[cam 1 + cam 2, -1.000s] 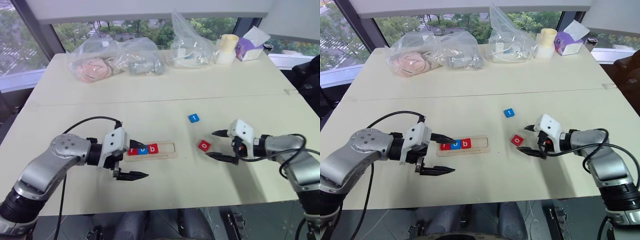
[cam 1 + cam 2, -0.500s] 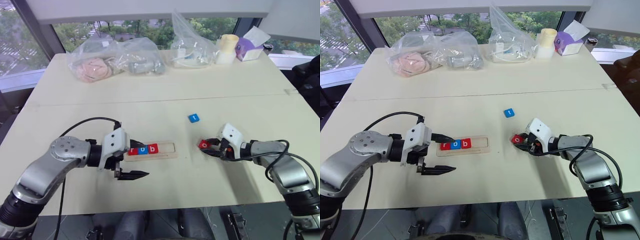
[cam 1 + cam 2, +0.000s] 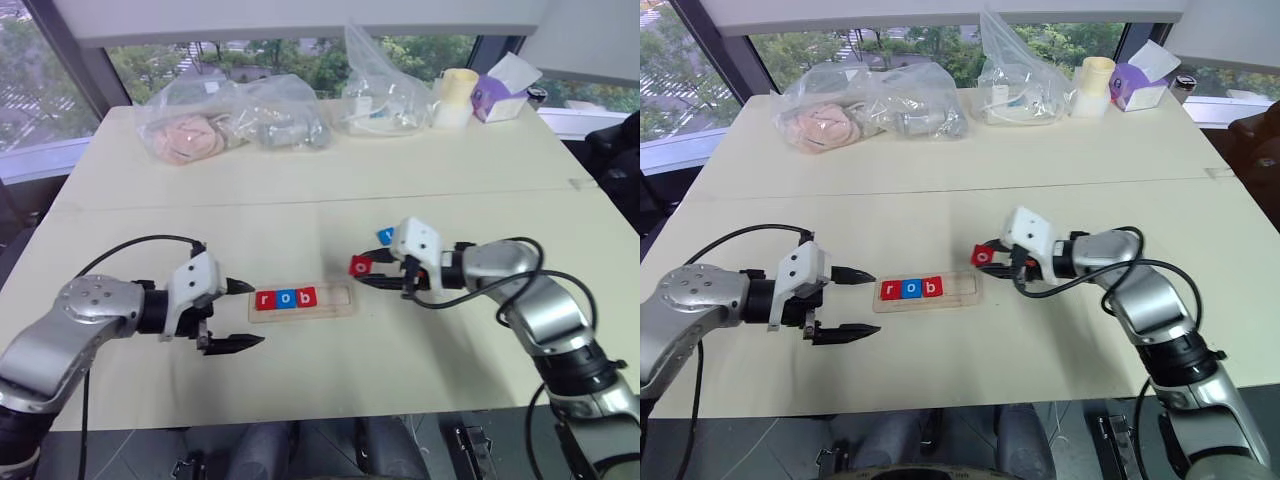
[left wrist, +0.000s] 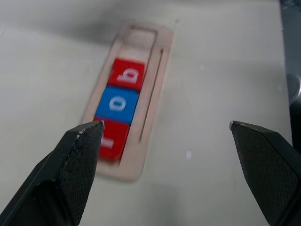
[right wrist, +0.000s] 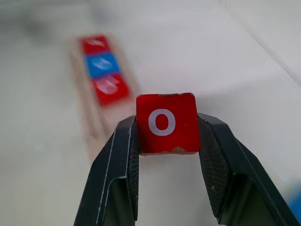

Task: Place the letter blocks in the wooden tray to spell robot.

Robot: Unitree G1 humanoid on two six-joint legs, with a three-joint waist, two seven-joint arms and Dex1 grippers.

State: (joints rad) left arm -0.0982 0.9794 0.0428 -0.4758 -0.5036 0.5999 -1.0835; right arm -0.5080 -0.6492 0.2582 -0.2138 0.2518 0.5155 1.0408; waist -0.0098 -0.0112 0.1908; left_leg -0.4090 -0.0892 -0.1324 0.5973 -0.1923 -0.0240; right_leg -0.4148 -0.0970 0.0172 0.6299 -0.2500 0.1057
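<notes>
Close-up, right gripper [image 5: 165, 136] pinching red o block [image 5: 165, 123], left gripper [image 4: 164, 129] splayed beside wooden tray [image 4: 150, 84].

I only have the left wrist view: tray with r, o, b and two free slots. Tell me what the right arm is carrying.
Observer: The right gripper is shut on the red o block, held above the table.
Operator: Say where it is relative to the tray.
Observer: Just past the free end of the wooden tray, not over a slot yet.
Operator: Find the t.
Observer: The blue t block lies on the table behind the right gripper, partly hidden.
Operator: Report my left gripper's clearance.
Observer: The left gripper is open, off the tray's r end, touching nothing.
</notes>
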